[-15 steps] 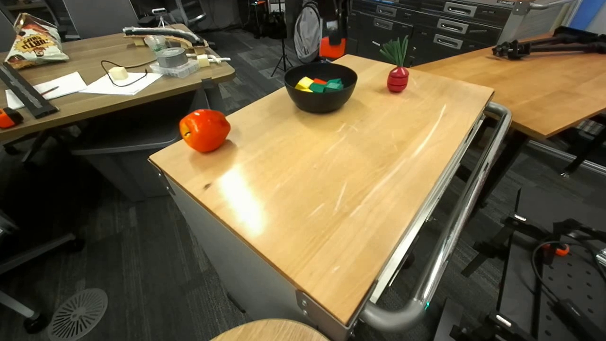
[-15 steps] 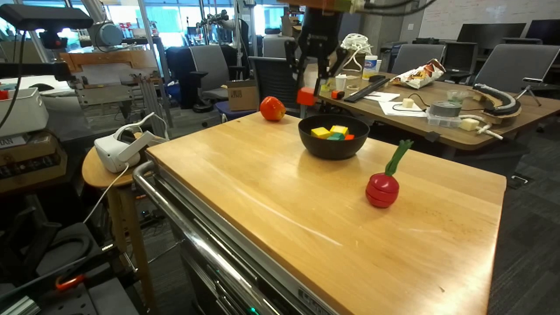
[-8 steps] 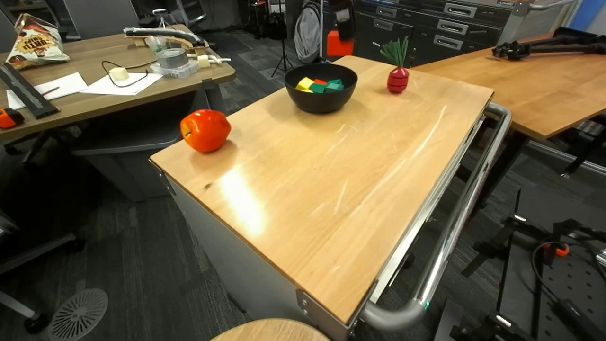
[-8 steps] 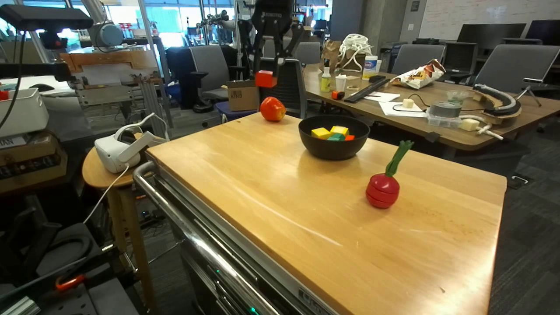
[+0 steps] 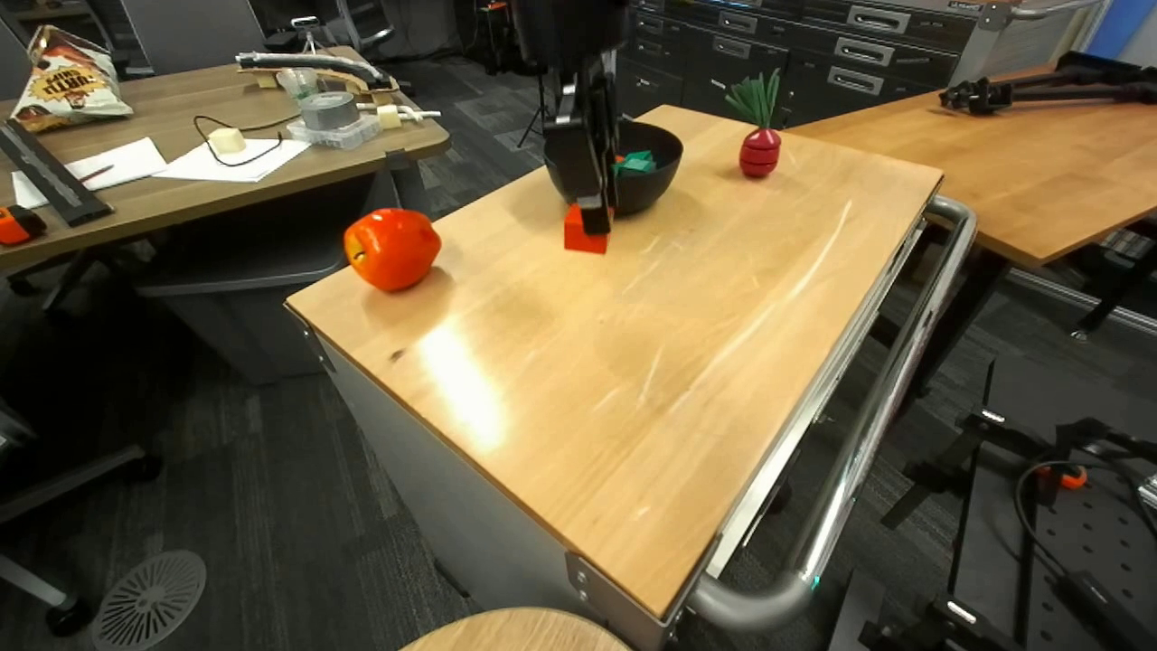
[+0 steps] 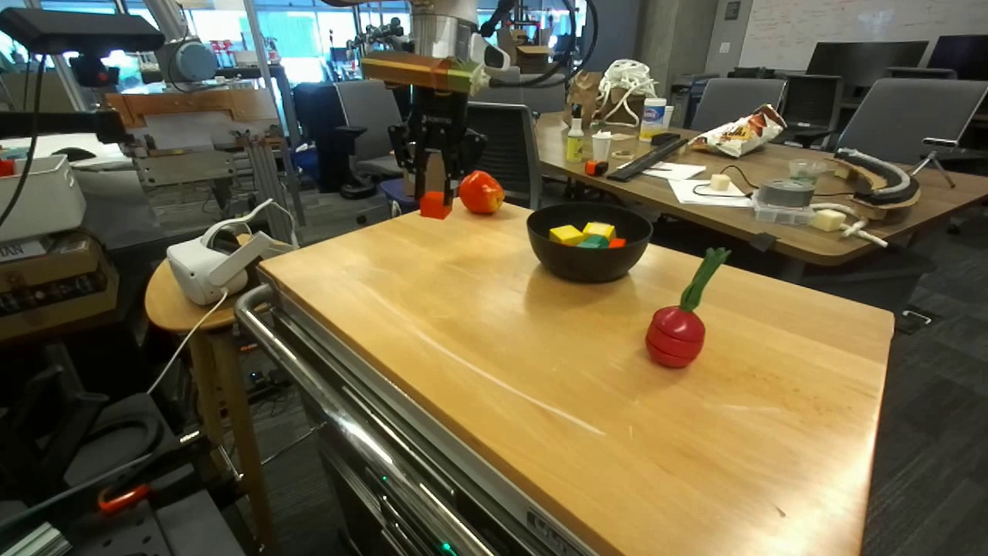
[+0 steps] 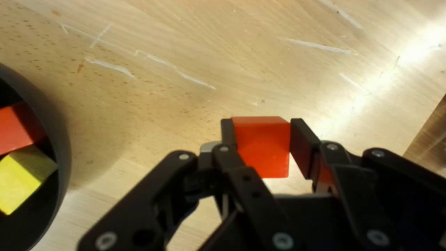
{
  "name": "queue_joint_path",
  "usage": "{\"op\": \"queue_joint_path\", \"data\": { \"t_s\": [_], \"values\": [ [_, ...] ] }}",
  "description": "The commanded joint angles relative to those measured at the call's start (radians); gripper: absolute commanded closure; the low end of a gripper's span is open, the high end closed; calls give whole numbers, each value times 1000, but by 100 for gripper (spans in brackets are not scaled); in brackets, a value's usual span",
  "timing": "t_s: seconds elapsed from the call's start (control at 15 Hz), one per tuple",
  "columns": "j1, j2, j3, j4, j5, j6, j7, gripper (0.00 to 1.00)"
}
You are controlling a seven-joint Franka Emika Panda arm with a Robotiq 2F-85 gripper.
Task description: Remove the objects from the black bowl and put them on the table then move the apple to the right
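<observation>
A red block [image 6: 435, 206] in my pinch, a black bowl [image 6: 588, 264] holding more

In an exterior view, farthest left, stands a white bin [image 6: 45, 199]; a bit of red [image 6: 7, 167] shows at its rim, too cut off for me to name. A white headset [image 6: 202, 266] rests on a stool [image 6: 164, 305] to the right of it. Next comes my gripper [image 6: 436, 196], its two pads [image 7: 229, 131] pressed on opposite sides of the red block. I have the block in the air over the table [image 6: 695, 432], outside the bowl and apart from it. Just right of my gripper, the apple [image 6: 481, 192] sits near the table's edge.

Then the bowl, upright on the table. Inside I see two yellow blocks [image 6: 566, 235], a green block [image 6: 593, 242] and a corner of a second red block [image 6: 617, 242]; what lies under them I cannot tell. In my wrist view a yellow one and a red one sit side by side, close to the bowl's wall.

Right of the bowl a radish [image 6: 675, 337], red with a green top, stands on the table. Farther right, on a desk [image 6: 934, 202], are a bag of chips [image 6: 741, 133] and a clear box [image 6: 781, 215] with a grey roll of tape [image 6: 786, 191] on top.
</observation>
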Motion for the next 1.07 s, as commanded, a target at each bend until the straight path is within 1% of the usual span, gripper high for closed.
{"op": "queue_joint_path", "data": {
  "t_s": [0.0,0.27,0.33,0.4,0.47,0.53,0.67,0.73,0.8,0.93,1.0],
  "values": [
    [15,28,6,-45,7,93,59,83],
    [28,64,8,-55,-1,112,87,83],
    [29,61,8,-58,2,116,89,75],
    [28,50,7,-64,-1,124,91,33],
    [24,29,5,-76,-3,132,86,33],
    [14,-2,5,-90,9,140,76,28],
    [-14,-81,-7,-121,28,172,64,12],
    [-31,-119,-18,-129,36,185,60,5],
    [-46,-149,-33,-131,36,197,65,0],
    [-84,-195,-76,-121,26,219,69,0],
    [-108,-202,-99,-108,42,227,66,0]
  ]
}}
